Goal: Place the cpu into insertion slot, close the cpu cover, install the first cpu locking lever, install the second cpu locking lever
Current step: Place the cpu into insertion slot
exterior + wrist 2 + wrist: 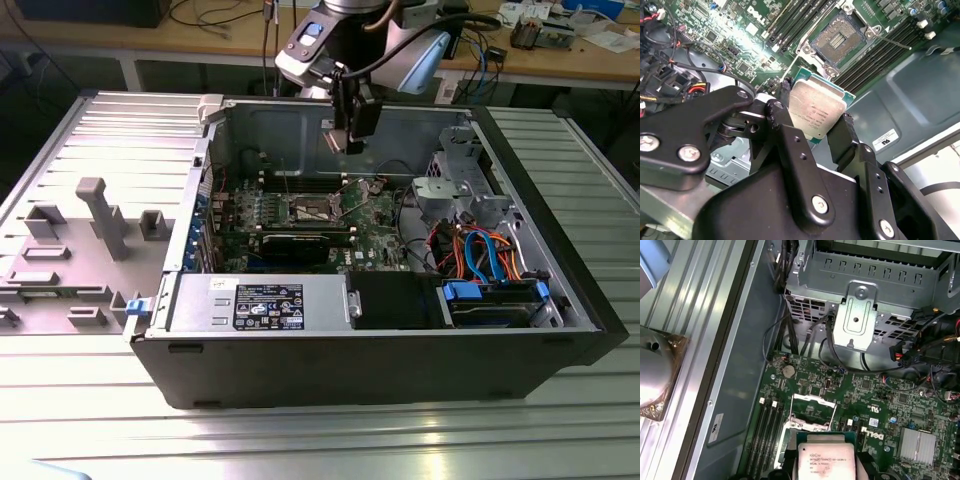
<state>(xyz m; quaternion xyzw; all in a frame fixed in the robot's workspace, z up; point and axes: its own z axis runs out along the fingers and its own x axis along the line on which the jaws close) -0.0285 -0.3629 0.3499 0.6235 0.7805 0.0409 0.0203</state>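
Note:
My gripper point(350, 138) hangs over the middle of the open computer case, shut on the cpu point(816, 112). The cpu is a flat square chip with a silvery-tan top, and a black finger point(840, 131) presses on each of two opposite edges. Below it on the green board lies the insertion slot point(839, 36), a dark square socket in a silver frame with nothing in it. In the first wrist view the cpu point(826, 460) floats just short of the slot point(805, 429). The cpu cover point(812, 404) is swung open. A thin locking lever point(892, 41) sticks out beside the socket.
The case point(560, 330) lies on its side on a ribbed metal table. A silver drive cage point(455, 185), coloured cables point(480, 250) and a power supply point(265, 305) fill the side at the exterior view's right and front. Black memory slots point(880, 50) flank the socket. A grey fixture point(100, 215) stands at the exterior view's left.

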